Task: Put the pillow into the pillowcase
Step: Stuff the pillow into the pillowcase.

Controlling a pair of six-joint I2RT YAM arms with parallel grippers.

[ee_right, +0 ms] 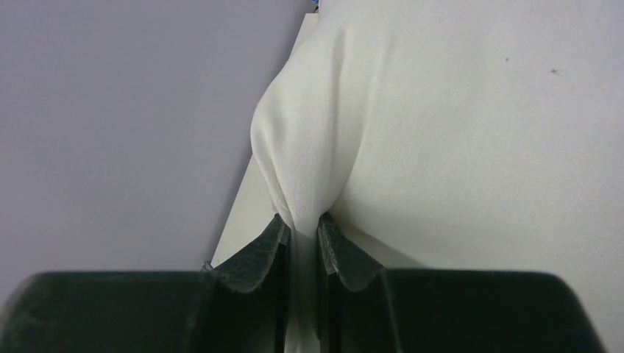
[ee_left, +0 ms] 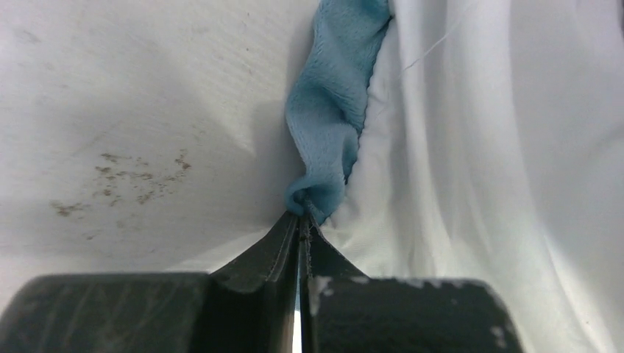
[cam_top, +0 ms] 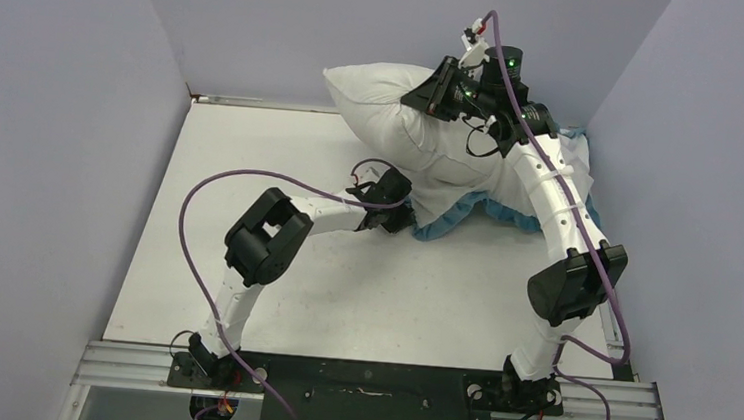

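top external view: right gripper [cam_top: 415,101] is holding up the pillow [cam_top: 378,88], left gripper [cam_top: 400,215] is pinching the pillowcase [cam_top: 448,218] edge.
pillow is standing raised at the back of the table [cam_top: 252,150], its upper end leaning toward the back wall and its lower end sitting on the bunched pillowcase; cannot tell how far inside it is going. right wrist view: jaws are nipping a fold of plain white pillow fabric, a narrow gap between them filled by cloth. left wrist view: jaws are pressing tight together on the blue ruffled edge, low by the tabletop, white cloth lying just beside it.
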